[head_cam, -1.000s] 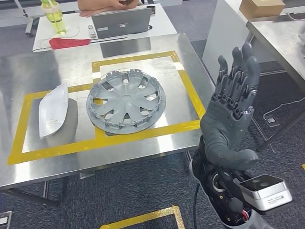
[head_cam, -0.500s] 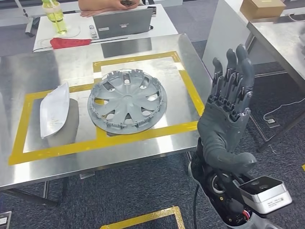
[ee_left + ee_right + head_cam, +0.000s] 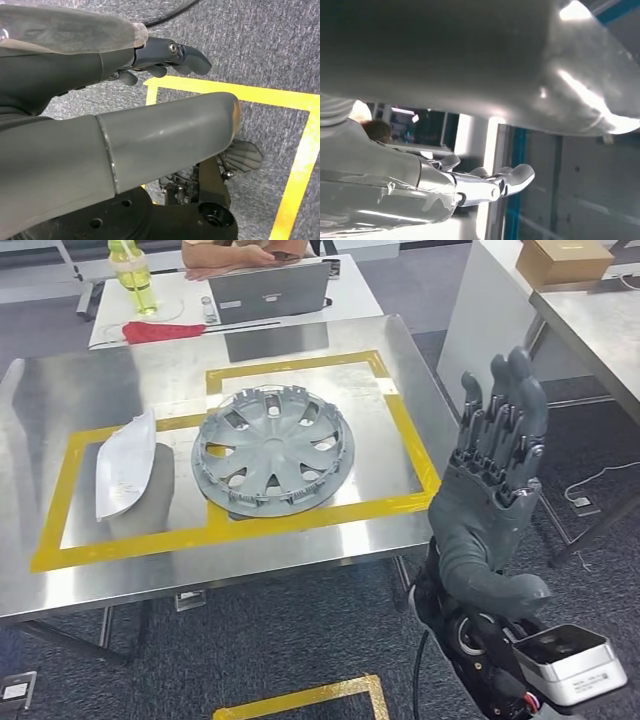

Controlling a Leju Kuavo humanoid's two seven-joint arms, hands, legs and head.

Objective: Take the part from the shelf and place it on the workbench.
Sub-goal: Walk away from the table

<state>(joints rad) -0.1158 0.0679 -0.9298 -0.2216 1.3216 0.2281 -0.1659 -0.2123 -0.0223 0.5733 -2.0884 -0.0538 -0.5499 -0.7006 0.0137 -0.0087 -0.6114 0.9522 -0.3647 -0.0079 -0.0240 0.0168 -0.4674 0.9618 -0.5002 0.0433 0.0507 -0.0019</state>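
Observation:
A grey wheel cover (image 3: pixel 272 448) lies flat on the steel workbench (image 3: pixel 75 380), inside a yellow tape frame. To its left sits a pale curved part (image 3: pixel 124 464). My right hand (image 3: pixel 490 490) is raised off the bench's right edge, palm turned inward and fingers straight and apart, holding nothing. In the right wrist view the right hand (image 3: pixel 433 185) also has its fingers stretched out and holds nothing. In the left wrist view my left hand (image 3: pixel 162 135) hangs over the carpet with its fingers (image 3: pixel 170 52) extended and nothing in it.
Behind the bench is a white table with a laptop (image 3: pixel 268 290), a green bottle (image 3: pixel 136 275), a red cloth (image 3: pixel 162 331) and a person's arms (image 3: pixel 234 253). A second steel table (image 3: pixel 596 330) with a cardboard box (image 3: pixel 566 260) stands at the right. Yellow tape (image 3: pixel 302 698) marks the floor.
The whole picture has shifted a little right and down, so the camera moved. My right hand stays raised and spread, and the parts on the bench lie as before.

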